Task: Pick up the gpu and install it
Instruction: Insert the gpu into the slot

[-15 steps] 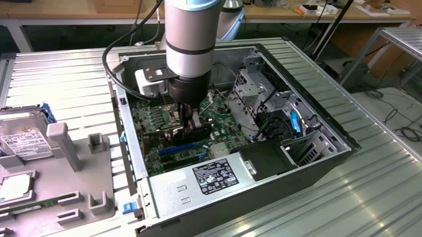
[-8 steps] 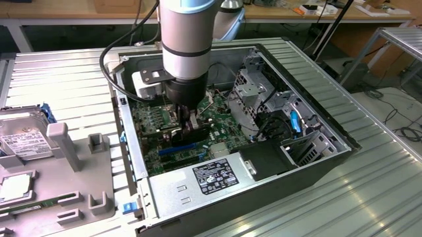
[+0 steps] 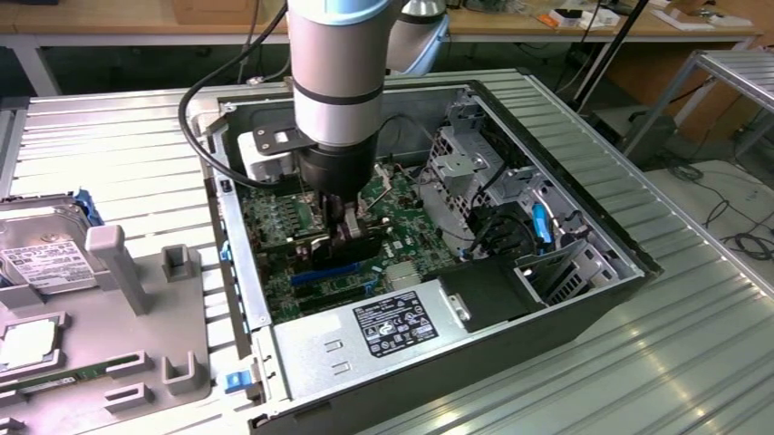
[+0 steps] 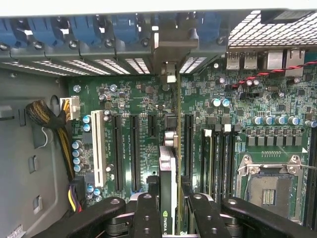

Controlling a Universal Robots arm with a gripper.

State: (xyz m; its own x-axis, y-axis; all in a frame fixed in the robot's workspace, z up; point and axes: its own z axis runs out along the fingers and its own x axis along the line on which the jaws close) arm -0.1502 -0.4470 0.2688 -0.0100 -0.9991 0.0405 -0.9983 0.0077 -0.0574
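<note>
Pincer [image 4: 171, 201] clenched on gpu [image 4: 167, 163], edge-on over motherboard [image 4: 277, 106], black slots [image 4: 134, 148] flanking; possibly touching board.

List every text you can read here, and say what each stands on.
"NVIDIA": on the edge of the gpu, beside a small logo.
Print on the power supply label: too small to read.
Print on the hard drive label: too small to read.
Markings on the motherboard: too small to read.

Green motherboard [image 4: 130, 101], black gpu [image 4: 167, 198], blue slot clips [image 4: 85, 27]
</note>
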